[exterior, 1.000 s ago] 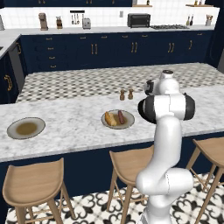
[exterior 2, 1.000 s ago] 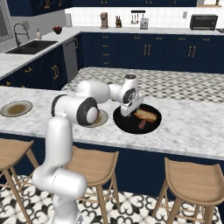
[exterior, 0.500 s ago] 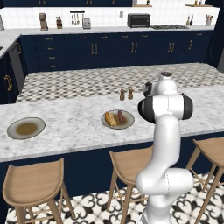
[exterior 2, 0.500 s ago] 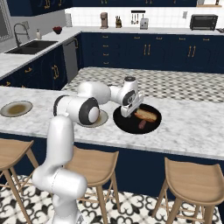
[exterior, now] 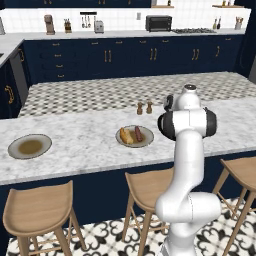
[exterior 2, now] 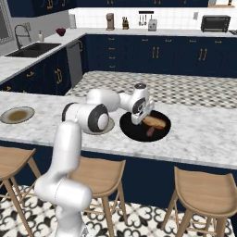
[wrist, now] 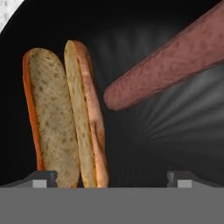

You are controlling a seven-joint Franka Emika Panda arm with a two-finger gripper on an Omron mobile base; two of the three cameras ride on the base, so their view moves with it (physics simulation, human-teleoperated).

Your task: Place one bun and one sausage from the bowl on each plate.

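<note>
Not much has moved since a second ago: the arm has just shifted a little lower and further right, hand hanging low over the bowl (exterior 2: pixel 145 126), and the food hasn't budged.

So where everything is: the black bowl sits on the marble counter (exterior 2: pixel 203 134) just right of the nearer plate (exterior: pixel 135 136). Inside it are a split bun (wrist: pixel 65 118) and a sausage (wrist: pixel 170 65), lying close but not touching in the hand view. From the right base view the bun (exterior 2: pixel 154 122) is toward the back of the bowl and the sausage (exterior 2: pixel 150 132) nearer the front edge.

The gripper (wrist: pixel 111 177) is spread wide with nothing in it. One fingertip (wrist: pixel 41 177) is right by the end of the bun, the other off over bare black bowl.

The nearer plate already has a bun (exterior: pixel 127 135) and a sausage (exterior: pixel 138 133) side by side. The far plate (exterior: pixel 30 146), well off to the left on the counter, just has its brownish centre. Two small shakers (exterior: pixel 144 108) stand behind the nearer plate.
</note>
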